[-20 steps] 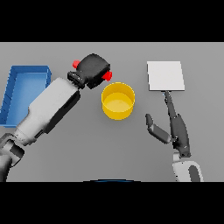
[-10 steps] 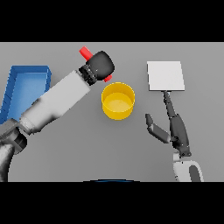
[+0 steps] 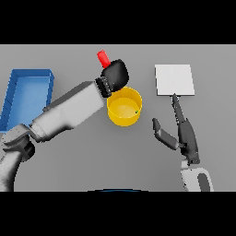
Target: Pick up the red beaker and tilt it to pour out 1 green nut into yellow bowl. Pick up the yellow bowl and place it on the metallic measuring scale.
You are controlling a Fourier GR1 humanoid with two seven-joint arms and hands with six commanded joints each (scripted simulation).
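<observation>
Left hand (image 3: pixel 115 73) is closed around the red beaker (image 3: pixel 103 58), held above the far left rim of the yellow bowl (image 3: pixel 124 108); only the beaker's base end shows past the hand, as it is tipped steeply toward the bowl. One green nut (image 3: pixel 137 111) lies inside the bowl by its right wall. Right hand (image 3: pixel 185 133) rests on the grey bench (image 3: pixel 138 156), fingers straight, fingertip near the metallic measuring scale (image 3: pixel 174 79). A blue tray (image 3: pixel 26 92) sits far left.
</observation>
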